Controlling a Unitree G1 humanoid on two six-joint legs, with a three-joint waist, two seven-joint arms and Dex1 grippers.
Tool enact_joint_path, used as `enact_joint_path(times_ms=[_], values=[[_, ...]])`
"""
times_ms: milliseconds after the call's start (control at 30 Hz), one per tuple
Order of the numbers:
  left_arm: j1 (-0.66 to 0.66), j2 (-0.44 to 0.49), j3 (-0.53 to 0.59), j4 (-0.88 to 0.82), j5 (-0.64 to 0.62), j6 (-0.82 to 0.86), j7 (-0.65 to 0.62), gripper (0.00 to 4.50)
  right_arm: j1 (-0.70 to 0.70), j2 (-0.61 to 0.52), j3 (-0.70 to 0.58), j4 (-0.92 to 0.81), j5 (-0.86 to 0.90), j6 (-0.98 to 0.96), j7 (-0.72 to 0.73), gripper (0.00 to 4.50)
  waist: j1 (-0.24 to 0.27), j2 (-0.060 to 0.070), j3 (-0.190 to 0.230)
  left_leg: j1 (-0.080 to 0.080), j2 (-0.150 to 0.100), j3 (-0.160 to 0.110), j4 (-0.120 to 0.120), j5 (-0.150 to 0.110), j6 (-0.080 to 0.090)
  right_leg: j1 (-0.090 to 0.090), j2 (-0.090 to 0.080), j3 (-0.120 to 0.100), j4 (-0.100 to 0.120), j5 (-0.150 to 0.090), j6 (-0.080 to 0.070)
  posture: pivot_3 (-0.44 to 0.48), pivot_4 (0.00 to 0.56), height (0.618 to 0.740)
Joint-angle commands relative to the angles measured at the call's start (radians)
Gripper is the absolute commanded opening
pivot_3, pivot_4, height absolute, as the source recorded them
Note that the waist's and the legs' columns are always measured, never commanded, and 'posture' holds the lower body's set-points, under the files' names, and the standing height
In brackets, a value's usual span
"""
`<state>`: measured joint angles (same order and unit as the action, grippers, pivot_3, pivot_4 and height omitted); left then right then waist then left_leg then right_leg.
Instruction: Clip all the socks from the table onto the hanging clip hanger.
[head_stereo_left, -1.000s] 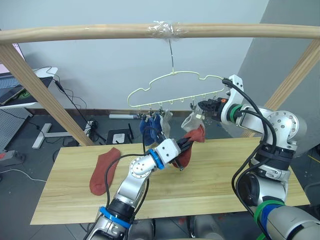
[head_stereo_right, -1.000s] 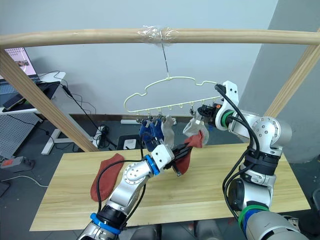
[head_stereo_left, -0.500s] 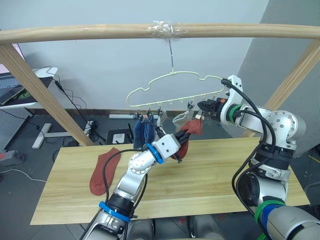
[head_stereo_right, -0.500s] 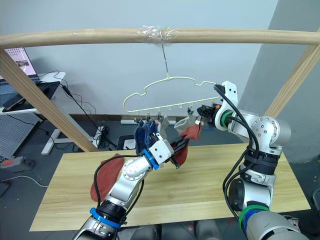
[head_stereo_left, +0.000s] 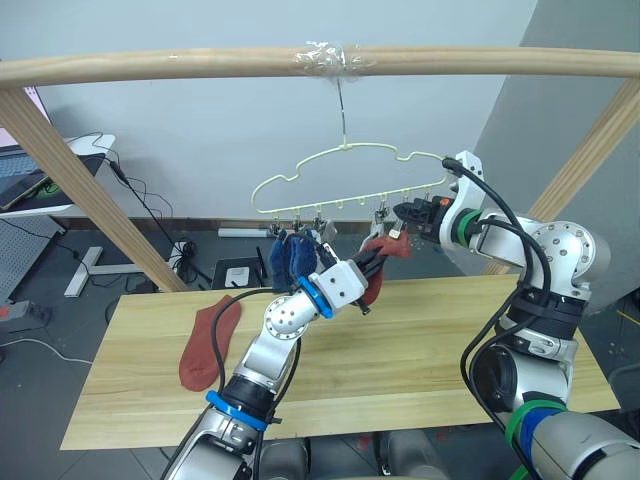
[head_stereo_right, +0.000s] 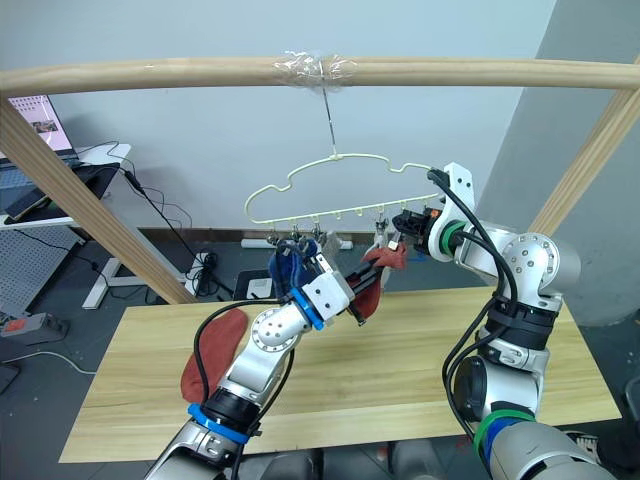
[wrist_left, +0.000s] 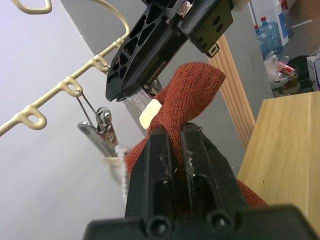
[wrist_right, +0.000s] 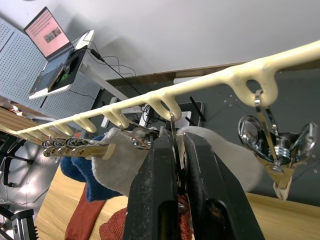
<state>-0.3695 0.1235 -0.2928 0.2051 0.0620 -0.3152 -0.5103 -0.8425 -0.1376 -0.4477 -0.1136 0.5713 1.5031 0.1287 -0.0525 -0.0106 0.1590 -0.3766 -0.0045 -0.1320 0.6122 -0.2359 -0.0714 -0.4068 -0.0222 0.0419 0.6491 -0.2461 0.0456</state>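
L gripper (head_stereo_left: 372, 266) clamped tight on a red sock (head_stereo_left: 380, 262), held up just under the hanger (head_stereo_left: 345, 172). R gripper (head_stereo_left: 400, 213) pinched closed on a clip (wrist_right: 172, 131) of the hanger, touching sock's tip. Second red sock (head_stereo_left: 208, 343) lies on the counter (head_stereo_left: 420, 340), well below hanger. Blue socks (head_stereo_left: 290, 255) hang clipped.
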Motion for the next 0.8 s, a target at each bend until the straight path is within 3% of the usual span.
enact_joint_path(times_ms=[33,333,367,400,567,800], values=[[-0.016,-0.008,0.0,-0.018,0.003,-0.023,0.011,0.0,-0.011,-0.007,-0.004,-0.021,0.012,-0.001,0.008,1.28,-0.001,0.0,0.0,0.0,0.0,0.0,0.0,0.0,0.0,0.0,0.0,0.0,0.0,0.0,0.0,-0.048,0.13,0.74],[0.012,-0.046,0.015,-0.073,-0.13,0.153,-0.052,0.0,0.039,-0.059,-0.078,-0.154,0.073,0.07,0.066,4.41,-0.002,0.0,0.0,0.0,0.0,0.0,0.0,0.0,0.0,0.0,0.0,0.0,0.0,0.0,0.0,-0.072,0.134,0.74],[0.016,-0.055,0.021,-0.077,-0.157,0.189,-0.057,0.0,0.045,-0.056,-0.089,-0.174,0.08,0.076,0.067,4.46,-0.003,0.0,0.0,-0.001,0.0,0.0,0.0,0.0,0.0,0.0,0.0,0.0,0.0,0.0,0.0,-0.078,0.135,0.74],[0.022,-0.071,0.032,-0.082,-0.203,0.248,-0.067,0.6,0.059,-0.06,-0.094,-0.203,0.088,0.079,0.073,4.5,-0.004,0.0,0.0,-0.001,0.0,0.0,0.0,0.0,0.0,0.0,0.0,0.0,0.0,0.0,0.0,-0.083,0.136,0.74],[0.047,-0.118,0.077,-0.093,-0.366,0.486,-0.104,1.96,0.185,-0.105,-0.053,-0.354,0.091,0.029,0.084,4.5,-0.014,0.0,0.0,-0.001,0.0,0.0,0.0,0.0,0.0,0.0,0.0,0.0,0.0,-0.001,0.002,-0.112,0.141,0.74],[0.135,-0.039,0.097,-0.146,-0.408,0.592,-0.162,4.06,0.429,-0.147,0.115,-0.498,0.015,-0.2,0.094,4.5,-0.043,0.0,0.0,0.001,0.001,0.001,0.001,0.0,0.0,0.0,0.001,0.001,0.0,-0.001,0.002,-0.102,0.139,0.74]])
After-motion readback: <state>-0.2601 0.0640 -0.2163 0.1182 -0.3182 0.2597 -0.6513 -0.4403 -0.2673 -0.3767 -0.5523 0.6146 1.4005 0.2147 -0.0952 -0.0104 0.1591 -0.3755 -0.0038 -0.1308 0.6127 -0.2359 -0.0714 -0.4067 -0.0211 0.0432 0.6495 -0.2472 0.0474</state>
